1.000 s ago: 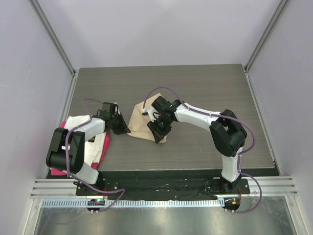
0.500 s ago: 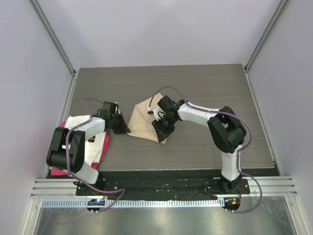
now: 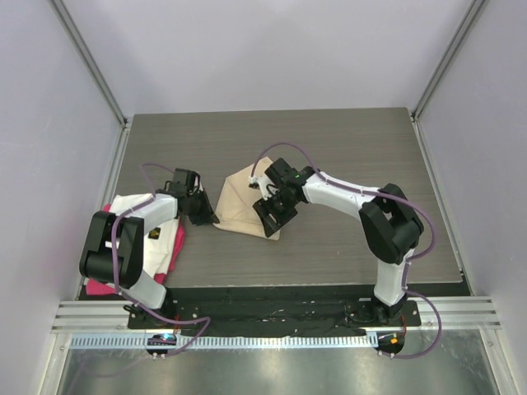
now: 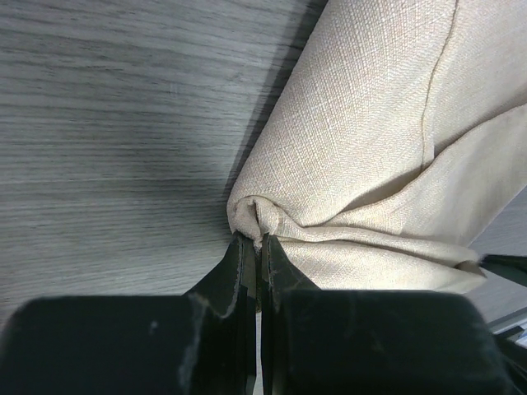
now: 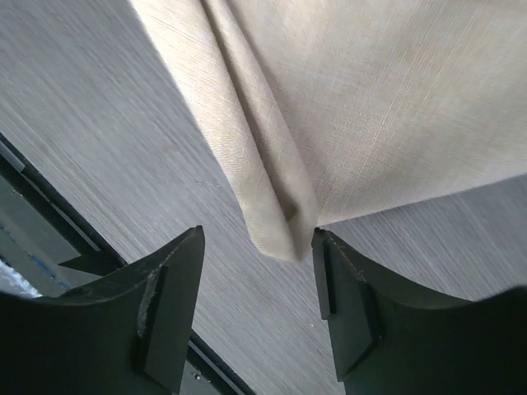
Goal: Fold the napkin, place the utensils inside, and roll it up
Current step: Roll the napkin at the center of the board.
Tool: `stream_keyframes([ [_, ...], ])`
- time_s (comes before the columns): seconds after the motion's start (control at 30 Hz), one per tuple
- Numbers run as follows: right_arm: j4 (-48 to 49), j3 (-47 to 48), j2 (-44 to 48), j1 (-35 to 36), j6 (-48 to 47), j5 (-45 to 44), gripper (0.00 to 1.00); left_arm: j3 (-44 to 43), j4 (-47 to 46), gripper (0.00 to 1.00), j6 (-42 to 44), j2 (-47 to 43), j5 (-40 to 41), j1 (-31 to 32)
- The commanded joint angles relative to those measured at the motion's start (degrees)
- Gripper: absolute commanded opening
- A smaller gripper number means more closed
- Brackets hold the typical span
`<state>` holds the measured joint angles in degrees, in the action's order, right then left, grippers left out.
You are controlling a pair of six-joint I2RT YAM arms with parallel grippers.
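Note:
The beige napkin (image 3: 240, 206) lies folded on the dark table, a broad pale sheet in the left wrist view (image 4: 370, 140). My left gripper (image 3: 212, 219) is shut on its bunched left corner, the fingertips pinching the cloth (image 4: 259, 243). My right gripper (image 3: 272, 220) hovers open over the napkin's near right corner. In the right wrist view that folded corner (image 5: 276, 234) points between the spread jaws (image 5: 257, 240), close to the right finger (image 5: 346, 304). The utensils are out of view.
A white cloth (image 3: 132, 206) with a dark logo lies over a pink-red cloth (image 3: 174, 245) at the left, under the left arm. Bare grey wood table (image 3: 346, 140) stretches behind and to the right. A metal rail (image 3: 272, 313) runs along the near edge.
The right gripper's jaws have spread wider over the napkin's near corner, and its wrist has shifted slightly right. The left gripper keeps its pinch and has not moved.

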<state>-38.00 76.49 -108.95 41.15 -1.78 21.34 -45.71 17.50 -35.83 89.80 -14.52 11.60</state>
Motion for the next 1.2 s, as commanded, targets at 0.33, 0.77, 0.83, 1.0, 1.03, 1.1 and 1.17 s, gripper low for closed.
stream_keyframes([
  [0.33, 31.0, -10.0, 11.7, 20.7, -13.7, -38.6, 0.65, -2.9, 3.5, 0.0, 0.9, 1.0, -0.5, -0.2],
  [0.77, 34.7, -7.1, 0.6, 22.4, -18.9, -37.3, 0.64, -3.3, 3.5, 0.0, 1.1, 2.1, -1.5, -0.2],
  [0.83, 34.7, -7.1, -0.3, 22.2, -19.1, -37.6, 0.63, -3.4, 3.5, 0.0, 1.1, 2.2, -1.6, -0.2],
  [1.0, 34.6, -6.6, -2.4, 21.2, -19.7, -37.7, 0.63, -3.3, 3.3, 0.0, 1.2, 2.4, -2.0, -0.3],
  [1.03, 34.6, -6.7, -2.6, 20.6, -19.7, -37.0, 0.63, -3.3, 3.2, 0.0, 1.3, 2.3, -2.1, -0.2],
  [1.1, 33.7, -6.1, -3.5, 20.1, -19.7, -36.2, 0.62, -3.4, 3.2, 0.0, 1.3, 2.3, -2.3, -0.2],
  [1.17, 31.9, -5.4, -4.3, 19.6, -19.8, -34.8, 0.6, -3.4, 3.1, 0.0, 1.4, 2.2, -2.4, -0.2],
])
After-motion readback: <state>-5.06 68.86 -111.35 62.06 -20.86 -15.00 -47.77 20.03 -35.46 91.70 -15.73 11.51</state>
